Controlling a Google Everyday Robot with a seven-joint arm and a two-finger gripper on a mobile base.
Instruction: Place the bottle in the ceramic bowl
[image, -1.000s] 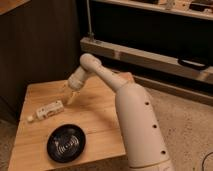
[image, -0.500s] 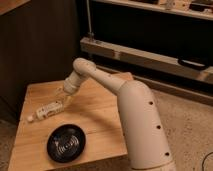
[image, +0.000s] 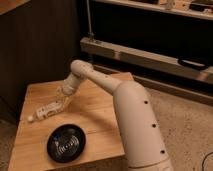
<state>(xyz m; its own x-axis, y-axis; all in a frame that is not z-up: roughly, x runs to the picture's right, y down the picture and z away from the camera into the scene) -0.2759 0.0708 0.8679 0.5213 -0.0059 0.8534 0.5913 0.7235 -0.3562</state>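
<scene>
The small whitish bottle (image: 44, 111) lies on its side on the wooden table (image: 95, 112), with its cap pointing to the left front. My gripper (image: 61, 103) is down at the bottle's right end, open, its fingers reaching over that end. The bottle rests on the table. The black glossy ceramic bowl (image: 66, 143) sits near the table's front edge, a short way in front of the bottle and apart from it. My white arm (image: 132, 120) arches over the table's right side.
A dark cabinet wall (image: 40, 45) stands behind the table. A low metal shelf rail (image: 150, 57) runs along the right rear. Speckled floor (image: 190, 130) lies to the right of the table.
My gripper has moved down and to the left, a little closer to the bottle's right end. Bottle and bowl stay where they were.
</scene>
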